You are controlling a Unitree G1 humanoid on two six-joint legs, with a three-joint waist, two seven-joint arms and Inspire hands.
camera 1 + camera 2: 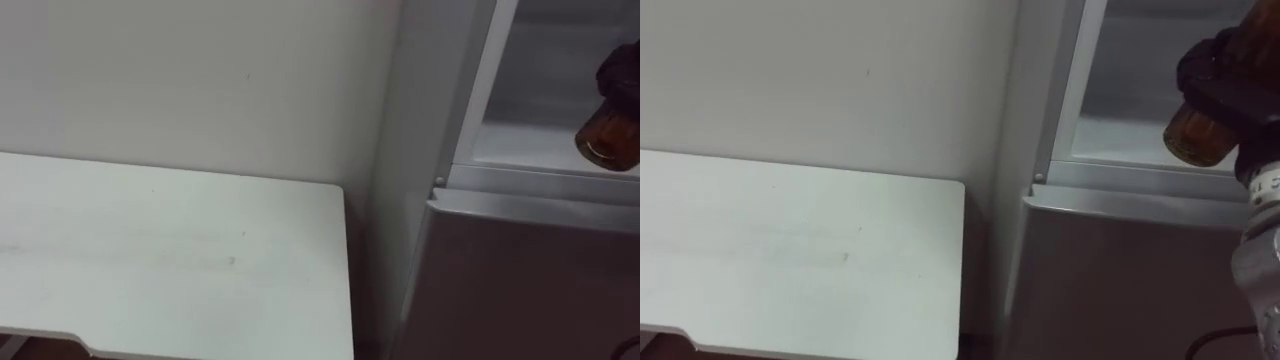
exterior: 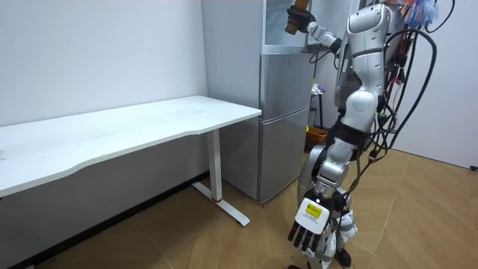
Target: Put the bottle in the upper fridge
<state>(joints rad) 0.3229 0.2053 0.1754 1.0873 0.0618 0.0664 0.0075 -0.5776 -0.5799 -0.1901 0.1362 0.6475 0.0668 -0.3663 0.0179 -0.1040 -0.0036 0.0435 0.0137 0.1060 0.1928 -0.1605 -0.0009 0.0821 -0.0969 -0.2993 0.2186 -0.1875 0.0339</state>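
The robot stands on the wood floor right in front of the tall silver-grey three-compartment fridge (image 1: 1120,270), its right arm raised high. The right hand (image 1: 1220,65) has its dark fingers curled tight round the amber-brown glass bottle (image 1: 1192,135) and holds it tilted, round base pointing down. The bottle sits at the mouth of the open upper compartment (image 1: 1130,90), over the front edge of its pale floor and just above the top edge of the closed middle door. Whether the base touches that floor, I cannot tell.

The left hand (image 2: 308,228) hangs low beside the robot's leg, near the floor — fingers relaxed and pointing down, gripping nothing.

To the robot's left, the long white rectangular tabletop (image 1: 790,250) on white metal legs runs along the plain white wall (image 1: 840,80); its near right corner ends just beside the fridge's side panel, with a narrow dark gap between them.
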